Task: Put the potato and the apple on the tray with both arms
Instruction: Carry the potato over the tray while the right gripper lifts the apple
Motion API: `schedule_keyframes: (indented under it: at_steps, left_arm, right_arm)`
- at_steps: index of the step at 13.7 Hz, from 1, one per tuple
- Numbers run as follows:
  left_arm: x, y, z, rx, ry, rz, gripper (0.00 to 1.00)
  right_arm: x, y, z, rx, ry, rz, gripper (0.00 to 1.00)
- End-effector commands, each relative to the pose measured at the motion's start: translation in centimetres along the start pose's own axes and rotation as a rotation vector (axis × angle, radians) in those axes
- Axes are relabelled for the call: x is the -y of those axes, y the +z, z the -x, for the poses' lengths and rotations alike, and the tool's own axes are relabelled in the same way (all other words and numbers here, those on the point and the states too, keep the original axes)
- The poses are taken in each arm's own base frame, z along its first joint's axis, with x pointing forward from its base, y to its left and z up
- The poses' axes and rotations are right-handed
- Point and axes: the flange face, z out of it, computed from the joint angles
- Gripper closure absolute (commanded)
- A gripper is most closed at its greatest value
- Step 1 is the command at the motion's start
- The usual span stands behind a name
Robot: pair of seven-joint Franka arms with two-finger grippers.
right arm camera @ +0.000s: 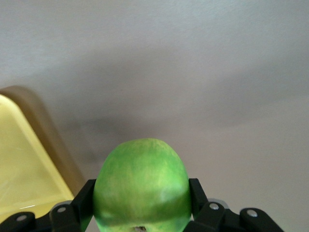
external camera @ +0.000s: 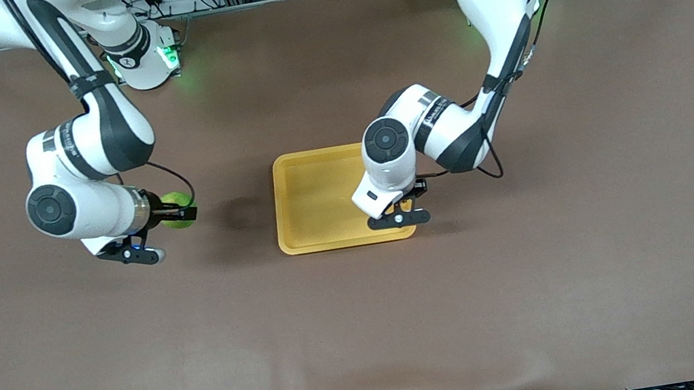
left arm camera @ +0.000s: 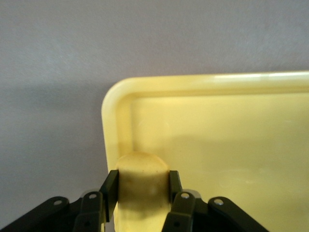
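In the front view, the left pincer [external camera: 405,205] hangs over the tray's [external camera: 310,200] corner right of centre, pinching the potato [left arm camera: 141,186], which its wrist view shows clamped between both fingers [left arm camera: 110,191] above the rim. At mid-left of the frame, the right pincer [external camera: 179,213] pinches the green apple [external camera: 176,209] over the bare brown table [external camera: 538,276], clear of the tray.

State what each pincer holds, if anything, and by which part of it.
The left pincer grips the potato by its two sides, over the tray. The right pincer grips the apple by its sides, over the table.
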Motion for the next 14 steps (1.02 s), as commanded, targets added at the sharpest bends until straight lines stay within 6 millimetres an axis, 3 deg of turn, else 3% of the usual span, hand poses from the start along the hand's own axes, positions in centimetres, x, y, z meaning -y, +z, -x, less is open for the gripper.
schedule_keyframes:
  at_steps: [1, 9, 10, 11, 13, 14]
  left_arm:
    - [-1.7, 1.3, 0.4, -0.016, -0.002, -0.023, 1.00]
    - [-1.8, 3.1, 0.6, -0.009, 0.002, -0.042, 1.00]
    - [-1.8, 3.6, 0.6, -0.005, 0.003, -0.049, 0.92]
    - [-1.7, 3.5, 0.5, -0.016, 0.012, -0.058, 0.71]
    - [-1.6, 3.4, 0.4, -0.033, 0.023, -0.072, 0.00]
    - [-1.5, 2.9, 0.3, -0.042, 0.021, -0.073, 0.00]
  right_arm:
    - [1.9, -1.2, 1.2, 0.000, 0.045, -0.013, 1.00]
    - [6.1, -1.1, 2.8, -0.005, 0.090, -0.028, 1.00]
    - [6.7, -1.2, 2.9, -0.007, 0.099, -0.033, 1.00]
    - [7.2, -0.9, 2.9, -0.003, 0.109, -0.034, 1.00]
    - [8.8, -0.8, 3.1, -0.003, 0.133, -0.042, 1.00]
    - [9.7, -0.3, 3.4, 0.002, 0.151, -0.040, 1.00]
